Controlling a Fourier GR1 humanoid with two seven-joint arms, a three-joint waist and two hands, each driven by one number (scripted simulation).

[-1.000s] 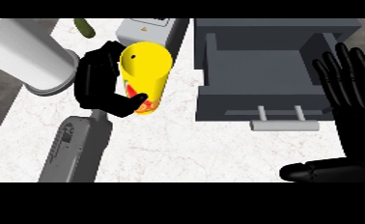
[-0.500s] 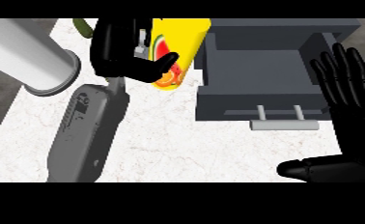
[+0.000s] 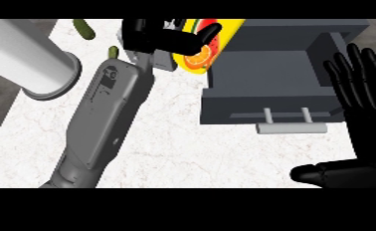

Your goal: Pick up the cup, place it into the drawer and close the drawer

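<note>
The left hand (image 3: pixel 155 38) was curled round the yellow cup (image 3: pixel 200 56), thumb and fingers wrapped across its printed side, with the grey forearm (image 3: pixel 106 110) stretched up over the white counter (image 3: pixel 191 150). The cup sat tilted in that grasp near the far edge of the view, just beside the back left corner of the open grey drawer (image 3: pixel 257 108) and not inside it. The drawer's pale handle (image 3: pixel 290 121) faced the robot. The right hand (image 3: pixel 354 93) rested at the right edge, fingers straight and spread upward. A white cylinder (image 3: pixel 37 60) lay at the left, near two small green things (image 3: pixel 83 28).
</note>
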